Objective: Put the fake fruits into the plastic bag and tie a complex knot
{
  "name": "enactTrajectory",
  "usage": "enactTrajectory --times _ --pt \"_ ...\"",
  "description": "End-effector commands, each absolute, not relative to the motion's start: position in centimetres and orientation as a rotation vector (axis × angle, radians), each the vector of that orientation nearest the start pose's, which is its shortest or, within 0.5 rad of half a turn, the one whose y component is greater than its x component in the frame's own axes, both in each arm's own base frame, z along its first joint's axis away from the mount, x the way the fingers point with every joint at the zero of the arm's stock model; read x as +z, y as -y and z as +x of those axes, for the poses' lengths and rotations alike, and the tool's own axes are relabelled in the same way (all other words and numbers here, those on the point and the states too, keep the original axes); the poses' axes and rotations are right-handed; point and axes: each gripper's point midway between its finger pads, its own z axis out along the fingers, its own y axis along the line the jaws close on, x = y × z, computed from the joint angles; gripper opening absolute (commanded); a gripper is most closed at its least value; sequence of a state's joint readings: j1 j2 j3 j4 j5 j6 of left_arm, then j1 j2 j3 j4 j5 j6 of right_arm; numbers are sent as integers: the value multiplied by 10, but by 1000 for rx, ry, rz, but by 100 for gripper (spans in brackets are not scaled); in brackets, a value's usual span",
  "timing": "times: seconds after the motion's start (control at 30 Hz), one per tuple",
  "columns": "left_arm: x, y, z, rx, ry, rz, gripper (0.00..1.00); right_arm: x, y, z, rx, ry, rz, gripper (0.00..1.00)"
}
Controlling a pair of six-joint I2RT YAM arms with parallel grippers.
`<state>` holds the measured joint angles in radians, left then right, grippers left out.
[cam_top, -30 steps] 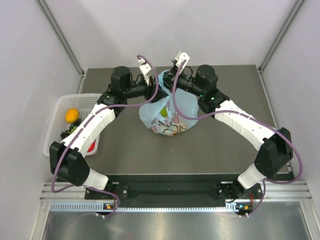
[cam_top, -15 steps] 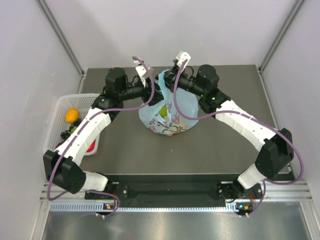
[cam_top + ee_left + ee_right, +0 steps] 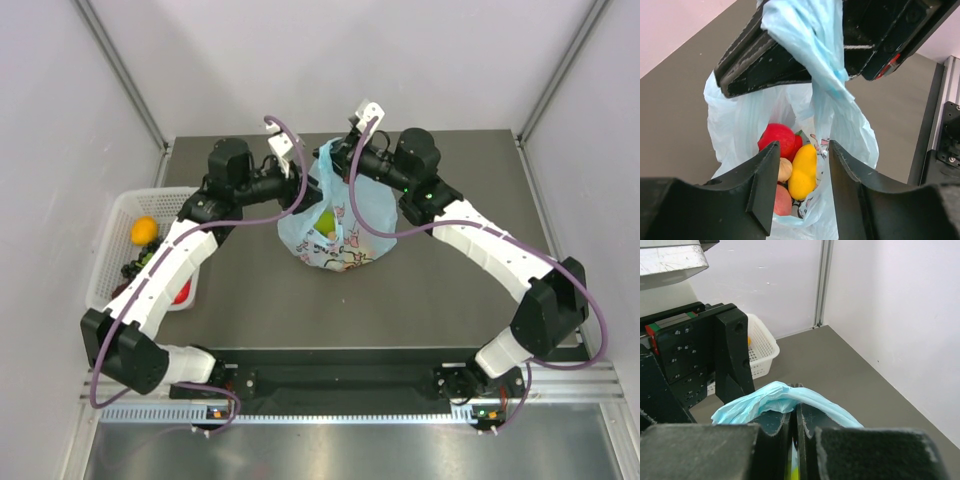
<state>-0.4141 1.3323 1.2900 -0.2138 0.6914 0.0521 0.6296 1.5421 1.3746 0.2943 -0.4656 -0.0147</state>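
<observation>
Bag [image 3: 335, 238] is sitting mid-table, toward the far side, with both arms reaching in at its top. Right gripper [image 3: 797, 412] is clamped tight: on its wrist view the two fingers are pressed together with a light-blue handle [image 3: 785, 396] pinched between them, the plastic draping over the tips to either side. That handle is pulled up above the bag, and from there a twisted strip runs down to the bag's mouth.

Left gripper [image 3: 801, 165] is just beside the bag on its left side, pointing in and down at the opening. Its jaws stand apart with nothing gripped; I see straight through the gap into the bag. The hanging strip of plastic falls just beyond the fingertips, nearer the right-hand finger; whether it brushes that finger I cannot tell.

Inside the bag I can make out a red apple [image 3: 776, 140], a yellow mango [image 3: 802, 172] beside it and a pink peach [image 3: 782, 201] lower down, all bunched together at the bottom.

Over at the left edge of the table [image 3: 450, 300] the white basket [image 3: 112, 225] holds an orange [image 3: 145, 231] and something red part hidden by the left arm, well apart from both grippers.
</observation>
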Motion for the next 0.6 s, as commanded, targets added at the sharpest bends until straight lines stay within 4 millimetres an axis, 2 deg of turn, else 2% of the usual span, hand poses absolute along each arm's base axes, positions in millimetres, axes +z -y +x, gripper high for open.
enactTrajectory --times 0.0,0.17,0.47,0.57 --pt "349 253 315 -827 -1577 889 48 427 -343 347 822 -1162 -808 0" --pt "347 248 320 -782 -1606 858 44 428 -341 346 821 -1160 -809 0" --pt "353 251 327 -782 -1591 861 24 427 -342 346 822 -1158 -815 0" --pt "357 254 324 -802 -1565 879 22 427 -341 345 820 -1157 -817 0"
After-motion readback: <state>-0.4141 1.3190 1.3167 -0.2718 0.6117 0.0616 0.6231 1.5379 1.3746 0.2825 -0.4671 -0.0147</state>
